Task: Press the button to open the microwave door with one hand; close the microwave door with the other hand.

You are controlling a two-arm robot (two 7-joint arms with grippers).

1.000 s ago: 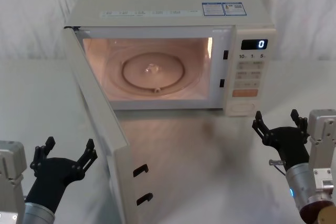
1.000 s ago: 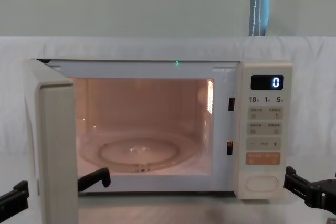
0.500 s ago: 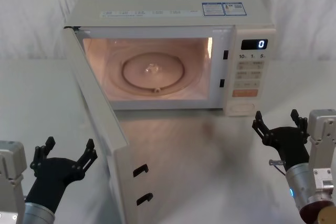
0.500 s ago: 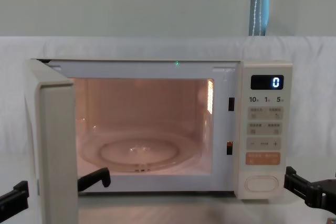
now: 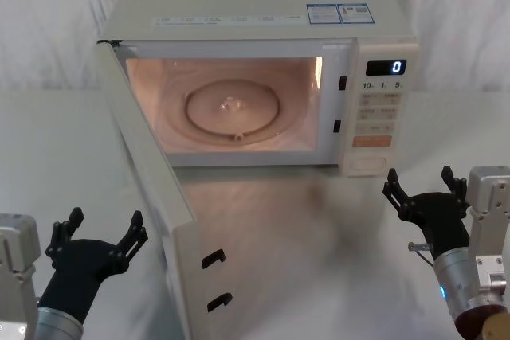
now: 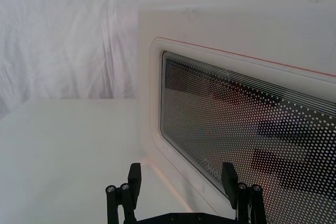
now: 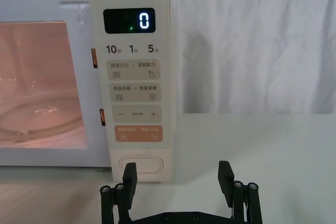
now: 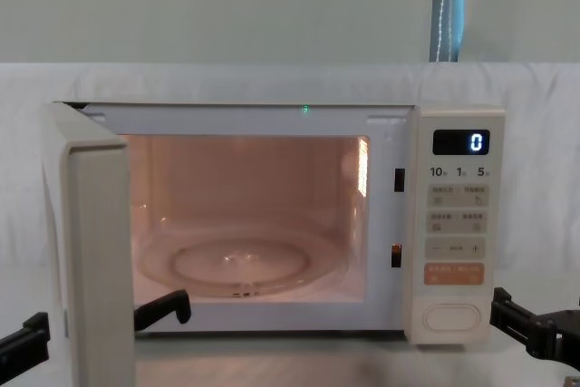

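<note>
The microwave door (image 5: 171,228) stands wide open, swung out on its left-side hinge toward the robot, with its inner face and two black latch hooks (image 5: 213,279) turned toward the lit cavity. The left gripper (image 5: 97,233) sits low on the outer side of the door, just beside its free edge but not touching it, with its fingers spread apart and nothing between them; in the left wrist view the dotted glass window (image 6: 247,129) with its thin pinkish outline lies directly ahead of that gripper (image 6: 181,179). In the chest view the door (image 8: 91,251) is seen edge-on, and one black latch hook shows past it against the base of the cavity. The button (image 5: 365,162), a wide cream oval, sits at the bottom of the control panel (image 5: 381,109), under the orange key (image 5: 371,141). The right gripper (image 5: 425,189) hovers low in front of the panel, near the button and a little to its right, clear of it, with its fingers spread apart and empty. In the right wrist view the button (image 7: 140,164) lies just beyond the gripper's (image 7: 178,178) fingertips, nearer the finger (image 7: 129,174) on the cavity side. The display (image 7: 129,21) at the top of the panel reads 0. Inside the cavity, the glass turntable (image 5: 233,107) rests on the floor under the warm light.
</note>
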